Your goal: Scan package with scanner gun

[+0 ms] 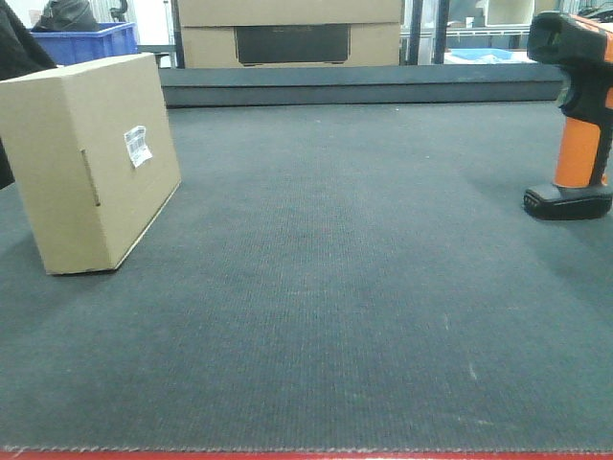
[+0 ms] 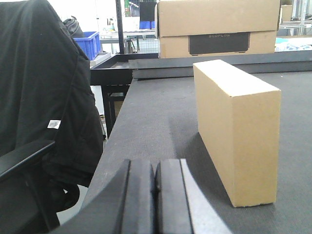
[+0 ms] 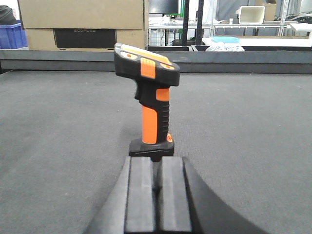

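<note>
The package (image 1: 91, 163), a small tan cardboard box with a white label on its side, stands on its edge at the left of the dark table; the left wrist view has it (image 2: 236, 124) ahead and to the right. My left gripper (image 2: 156, 168) is shut, empty, short of the package near the table's left edge. The scanner gun (image 1: 578, 115) stands upright on its black base at the right, orange handle and black head. My right gripper (image 3: 157, 163) is shut with nothing in it, just short of the scanner gun (image 3: 151, 109). Neither gripper shows in the front view.
A large cardboard box with a dark panel (image 1: 290, 34) stands behind the table's raised back edge (image 1: 364, 84). A blue crate (image 1: 86, 40) is at the back left. A chair draped with a black jacket (image 2: 44, 97) is beside the table's left edge.
</note>
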Robot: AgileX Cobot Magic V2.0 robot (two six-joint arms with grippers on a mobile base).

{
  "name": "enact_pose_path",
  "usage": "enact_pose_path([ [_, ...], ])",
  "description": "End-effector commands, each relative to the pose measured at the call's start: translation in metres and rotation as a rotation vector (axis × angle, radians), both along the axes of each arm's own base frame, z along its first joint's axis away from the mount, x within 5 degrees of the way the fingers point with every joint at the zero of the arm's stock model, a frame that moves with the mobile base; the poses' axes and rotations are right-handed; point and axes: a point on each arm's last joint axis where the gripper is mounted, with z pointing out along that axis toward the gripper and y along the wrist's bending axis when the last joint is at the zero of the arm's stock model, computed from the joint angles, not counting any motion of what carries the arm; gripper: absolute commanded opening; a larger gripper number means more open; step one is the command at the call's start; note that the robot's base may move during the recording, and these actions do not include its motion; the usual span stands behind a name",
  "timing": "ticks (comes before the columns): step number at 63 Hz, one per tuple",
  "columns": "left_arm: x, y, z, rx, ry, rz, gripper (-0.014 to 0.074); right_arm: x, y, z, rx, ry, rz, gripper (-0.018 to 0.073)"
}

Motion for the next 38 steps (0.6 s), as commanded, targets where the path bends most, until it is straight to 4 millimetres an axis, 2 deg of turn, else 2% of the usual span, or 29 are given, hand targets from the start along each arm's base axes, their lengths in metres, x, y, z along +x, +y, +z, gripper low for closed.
enact_pose_path([
  [1, -0.0005, -0.0001, 0.0026, 0.003, -0.026, -0.001, -0.0111, -0.0003, -0.0001, 0.0018, -0.012, -0.018, -0.001, -0.0162],
  [38, -0.0006, -0.0002, 0.0041, 0.005, -0.041, -0.002, -0.0111, -0.0003, -0.0001, 0.0018, -0.012, -0.018, -0.001, -0.0162],
])
